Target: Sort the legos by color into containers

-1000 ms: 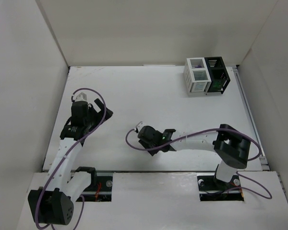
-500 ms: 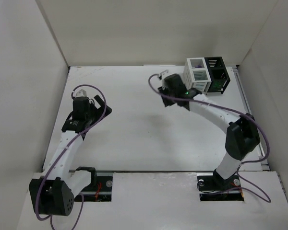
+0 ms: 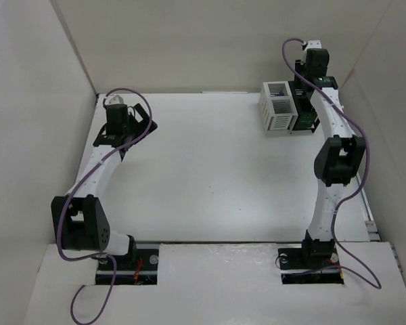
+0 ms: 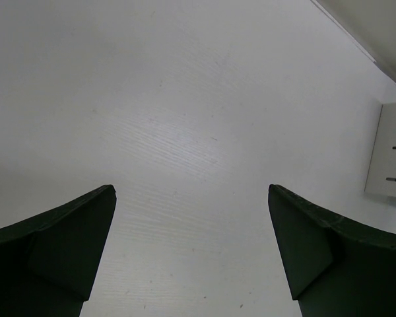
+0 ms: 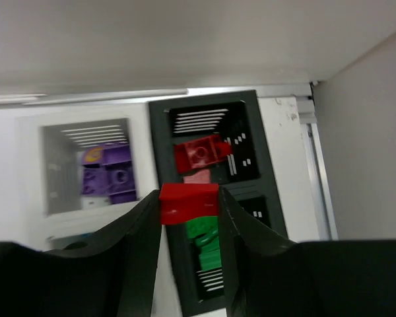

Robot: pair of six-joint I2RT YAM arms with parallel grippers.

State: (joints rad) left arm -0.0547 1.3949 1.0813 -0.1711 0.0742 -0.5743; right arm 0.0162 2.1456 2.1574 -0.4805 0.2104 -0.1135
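Note:
My right gripper (image 5: 189,203) is shut on a red lego (image 5: 188,205) and holds it above the black container (image 5: 160,152). In that bin lie a red lego (image 5: 201,154), a pink one (image 5: 199,177) and green ones (image 5: 206,241). The white container (image 5: 53,168) beside it holds purple legos (image 5: 109,178). In the top view the right gripper (image 3: 316,59) hangs over the black bin (image 3: 306,108), with the white bin (image 3: 277,106) to its left. My left gripper (image 4: 191,198) is open and empty above bare table, at the far left (image 3: 116,116) in the top view.
White enclosure walls (image 3: 189,40) stand close behind the bins and along both sides. A metal rail (image 5: 317,172) runs along the table's right edge. A white slatted bin side (image 4: 389,158) shows at the right of the left wrist view.
My right arm has swung from mid-table out to the far right corner, over the black bin. My left arm has stretched further back along the left side.

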